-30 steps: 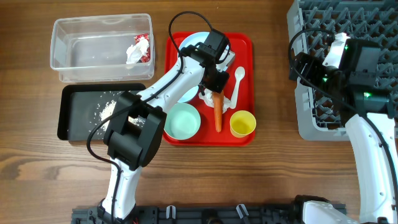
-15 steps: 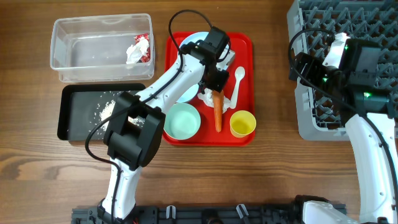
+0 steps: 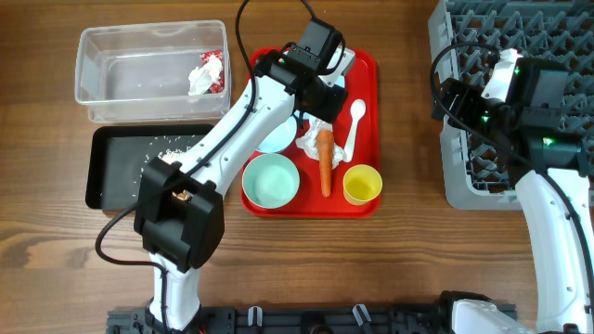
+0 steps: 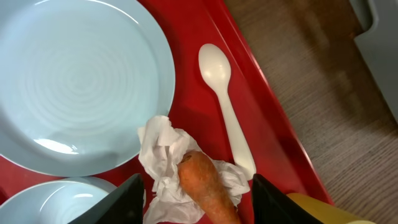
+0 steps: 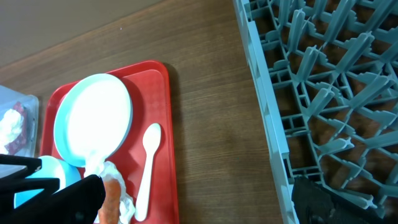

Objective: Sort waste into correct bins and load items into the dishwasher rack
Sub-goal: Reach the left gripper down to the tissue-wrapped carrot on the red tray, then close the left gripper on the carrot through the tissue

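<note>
The left claw (image 4: 198,182) hangs over the red tray (image 3: 364,70) with its two fingers apart, and it holds nothing. The fat end of the carrot (image 4: 205,186) lies well below the gap between the fingers, with a little room on each side, so the claw looks lined up to pinch it. The carrot lies on top of a crumpled white tissue (image 4: 158,146), just right of the blue plate (image 4: 74,81) and just left of the white spoon (image 4: 225,112). Its thin end points to the near side of the tray, between the green bowl (image 3: 272,180) and the yellow cup (image 3: 362,185). The carrot is food, so it most likely belongs in the black tray (image 3: 116,176) on the left, where the white grains (image 3: 162,156) lie. The clear tub (image 3: 148,42) behind it holds the red wrapper (image 3: 216,70) and a second tissue (image 3: 199,82), so that one looks like the bin for paper and plastic. The claw needs to grab only the carrot, or the tissue under it may come up too. The right claw (image 5: 198,186) is wide apart and empty. It hangs by the left edge of the grey rack (image 3: 538,28) on the far right, well away from the tray, likely so the two arms do not bump.
</note>
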{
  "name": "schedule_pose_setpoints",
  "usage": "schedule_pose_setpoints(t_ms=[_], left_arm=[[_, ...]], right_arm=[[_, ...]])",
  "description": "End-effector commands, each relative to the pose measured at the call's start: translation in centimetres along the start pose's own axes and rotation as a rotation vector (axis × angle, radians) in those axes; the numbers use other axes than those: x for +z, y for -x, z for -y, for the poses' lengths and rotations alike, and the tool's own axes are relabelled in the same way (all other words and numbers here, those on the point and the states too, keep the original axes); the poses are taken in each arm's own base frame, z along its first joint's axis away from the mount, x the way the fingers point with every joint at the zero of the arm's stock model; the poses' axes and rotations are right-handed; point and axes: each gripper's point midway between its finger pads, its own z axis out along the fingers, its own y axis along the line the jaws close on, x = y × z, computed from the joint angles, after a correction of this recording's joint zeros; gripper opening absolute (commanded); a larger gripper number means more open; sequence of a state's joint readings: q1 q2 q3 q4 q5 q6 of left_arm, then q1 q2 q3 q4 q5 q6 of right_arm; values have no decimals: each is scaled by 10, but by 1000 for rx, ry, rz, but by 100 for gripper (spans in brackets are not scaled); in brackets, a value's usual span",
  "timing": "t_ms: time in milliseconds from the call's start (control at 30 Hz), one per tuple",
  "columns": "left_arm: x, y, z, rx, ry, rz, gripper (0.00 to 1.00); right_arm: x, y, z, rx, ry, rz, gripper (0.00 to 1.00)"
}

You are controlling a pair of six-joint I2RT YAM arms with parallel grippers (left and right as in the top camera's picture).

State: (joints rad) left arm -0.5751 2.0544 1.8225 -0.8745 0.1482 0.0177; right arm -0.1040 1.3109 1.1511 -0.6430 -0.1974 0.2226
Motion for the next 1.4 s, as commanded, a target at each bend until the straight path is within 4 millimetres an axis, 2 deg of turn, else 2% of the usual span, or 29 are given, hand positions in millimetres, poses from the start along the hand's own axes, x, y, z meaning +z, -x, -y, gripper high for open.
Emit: schedule_pose_setpoints(t_ms=[0, 100, 367, 767, 1000, 1233, 1367], left_arm=[[34, -23, -5, -7, 13, -95, 55], [50, -35, -8, -14, 15, -142, 54], [63, -42, -13, -16, 33, -170, 47], [89, -63, -18, -22, 53, -244, 50], [92, -65, -19, -24, 53, -251, 50], [93, -64, -16, -23, 51, -245, 36], [95, -61, -8, -8, 46, -232, 35]], right_arm=[[-1, 8, 2, -12, -15, 17, 100], [-1, 8, 2, -12, -15, 18, 100], [-1, 8, 2, -13, -15, 19, 100], [-1, 8, 2, -13, -15, 18, 100], [-2, 8, 2, -13, -14, 18, 100], [-1, 8, 2, -12, -15, 18, 99], [-1, 8, 2, -12, -15, 18, 100]])
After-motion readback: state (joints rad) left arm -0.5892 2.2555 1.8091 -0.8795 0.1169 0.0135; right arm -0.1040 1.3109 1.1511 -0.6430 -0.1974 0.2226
